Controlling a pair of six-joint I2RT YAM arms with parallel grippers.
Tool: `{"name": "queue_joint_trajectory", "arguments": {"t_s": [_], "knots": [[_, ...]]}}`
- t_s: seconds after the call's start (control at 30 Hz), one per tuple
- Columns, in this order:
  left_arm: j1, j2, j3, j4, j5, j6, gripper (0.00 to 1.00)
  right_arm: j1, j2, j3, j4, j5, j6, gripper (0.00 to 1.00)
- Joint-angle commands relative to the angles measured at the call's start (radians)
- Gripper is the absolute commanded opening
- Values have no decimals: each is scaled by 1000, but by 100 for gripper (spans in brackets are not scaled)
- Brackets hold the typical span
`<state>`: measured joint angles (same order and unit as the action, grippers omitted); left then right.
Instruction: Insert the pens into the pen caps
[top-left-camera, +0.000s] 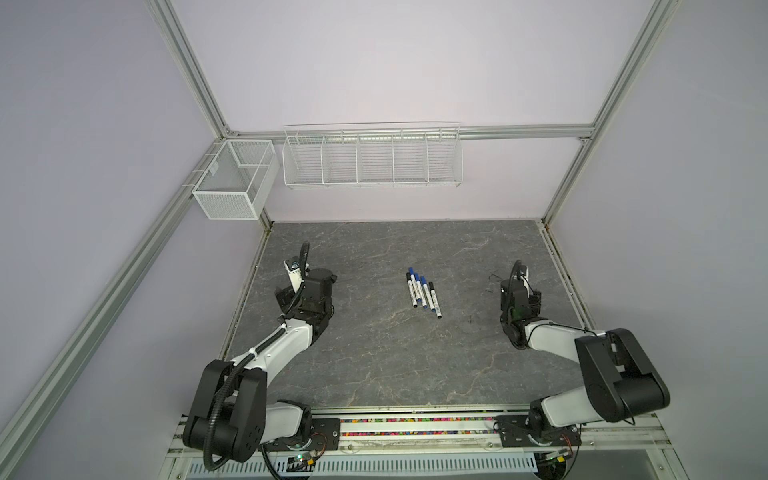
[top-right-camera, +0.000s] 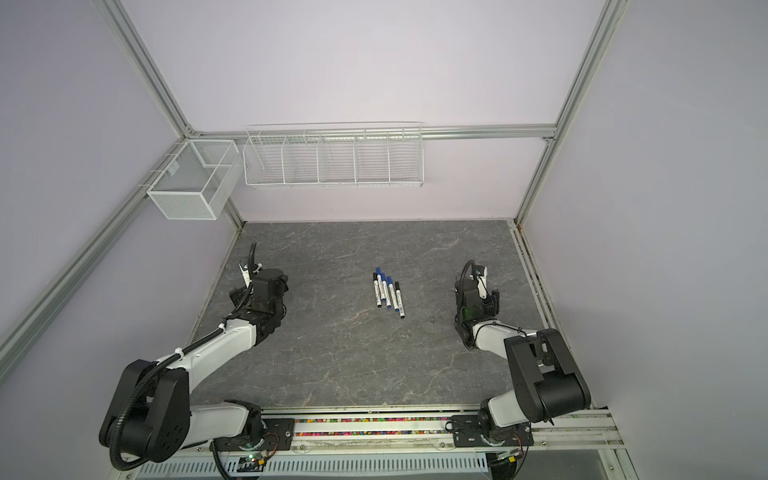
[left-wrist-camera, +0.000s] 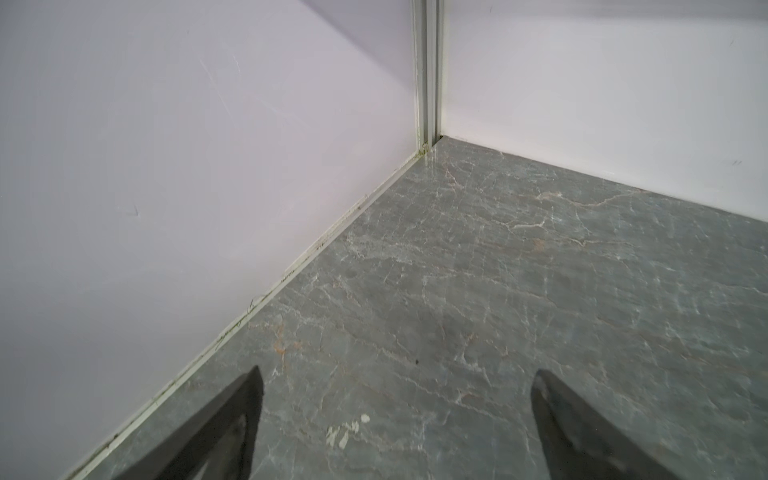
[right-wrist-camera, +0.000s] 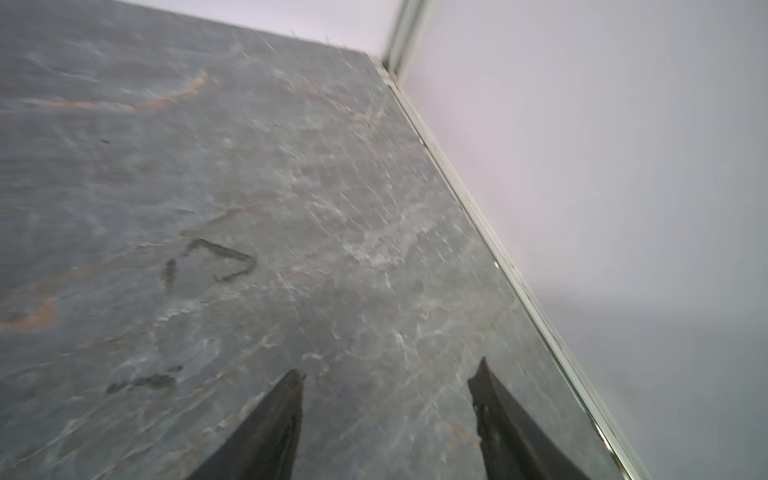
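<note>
Several white pens (top-left-camera: 423, 294) lie side by side in the middle of the grey marble table (top-left-camera: 374, 365), seen in both top views (top-right-camera: 388, 296). Each pen wears one of the pen caps on its far end, such as a blue one (top-left-camera: 411, 272) and a black one (top-left-camera: 431, 286). My left gripper (left-wrist-camera: 397, 370) is open over bare table near the left wall, well left of the pens. My right gripper (right-wrist-camera: 390, 370) is open over bare table near the right wall, well right of them. Nothing is between either pair of fingers. The pens show in neither wrist view.
A white wire basket (top-left-camera: 372, 160) with several compartments hangs on the back wall. A white mesh box (top-left-camera: 232, 183) hangs at the back left corner. Dark ink scribbles (right-wrist-camera: 220, 259) mark the table ahead of the right gripper. Walls and metal posts close in the table's sides.
</note>
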<state>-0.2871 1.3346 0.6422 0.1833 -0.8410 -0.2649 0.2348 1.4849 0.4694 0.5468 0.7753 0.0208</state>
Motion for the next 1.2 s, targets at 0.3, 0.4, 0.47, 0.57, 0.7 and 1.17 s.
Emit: {"name": "queue_joint_trajectory", "arguments": {"t_s": [0.3,0.4,0.47,0.57,0.7,1.17], "knots": [[74,120,-233,618,145,251,99,-235,59,-91,359,-693,-63,88],[126,166,-240,695,281,245,100,-227,52,-97,360,-673,-64,88],[160,145,-217,569,360,201,99,-226,39,-90,319,-671,-61,88],[177,215,-251,737,418,232,100,-226,44,-90,331,-672,-61,88],[200,223,-251,743,464,221,100,-230,44,-89,328,-679,-59,88],[201,218,-248,720,464,216,100,-255,43,-83,315,-741,-50,88]]}}
